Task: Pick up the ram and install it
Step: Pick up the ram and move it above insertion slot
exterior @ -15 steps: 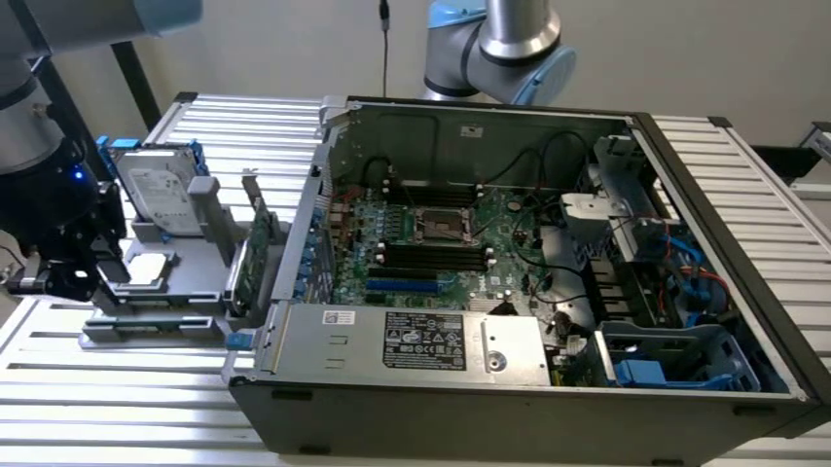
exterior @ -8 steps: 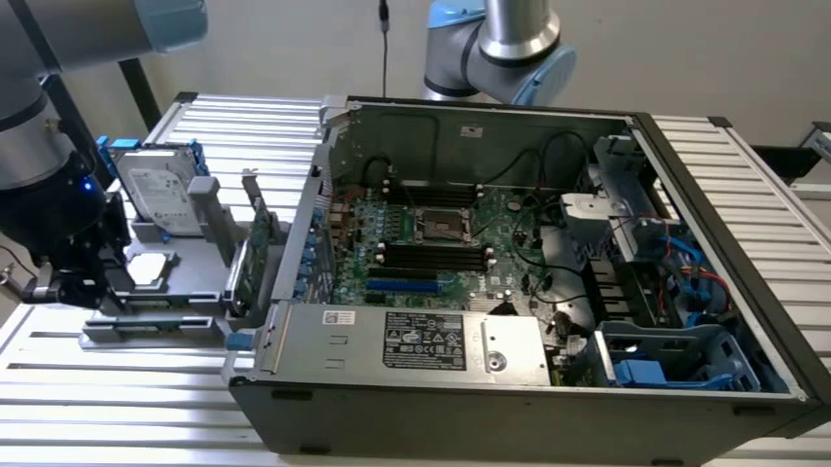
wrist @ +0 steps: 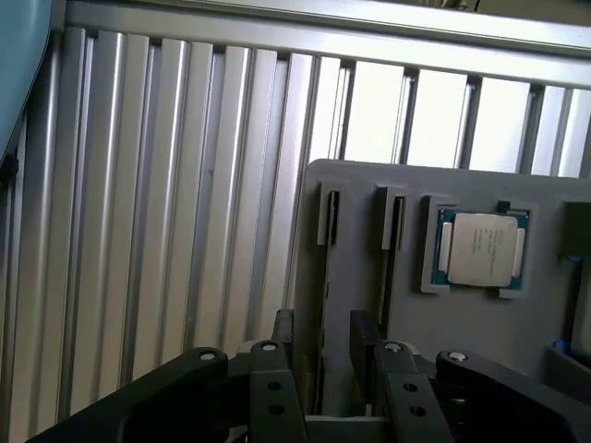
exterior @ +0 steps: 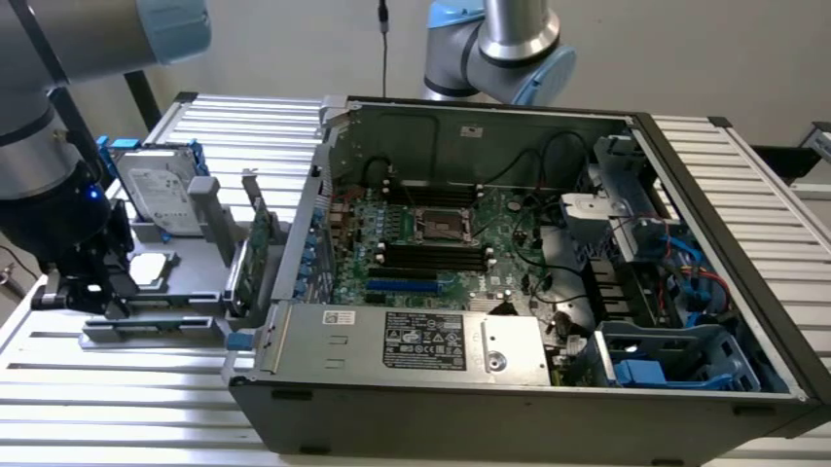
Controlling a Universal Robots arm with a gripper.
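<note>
The ram stands on edge in a slot of the grey holder tray, seen as a thin dark strip. A second thin stick stands in the neighbouring slot. My gripper is open, with one black finger on each side of the first stick, just above the tray. In the exterior view the gripper hangs low over the near end of the tray, at that view's left. The black memory slots lie on the motherboard inside the open computer case.
On the tray also sit a square silver processor, a silver hard drive and an upright green expansion card. A second robot arm stands behind the case. The table is ribbed aluminium.
</note>
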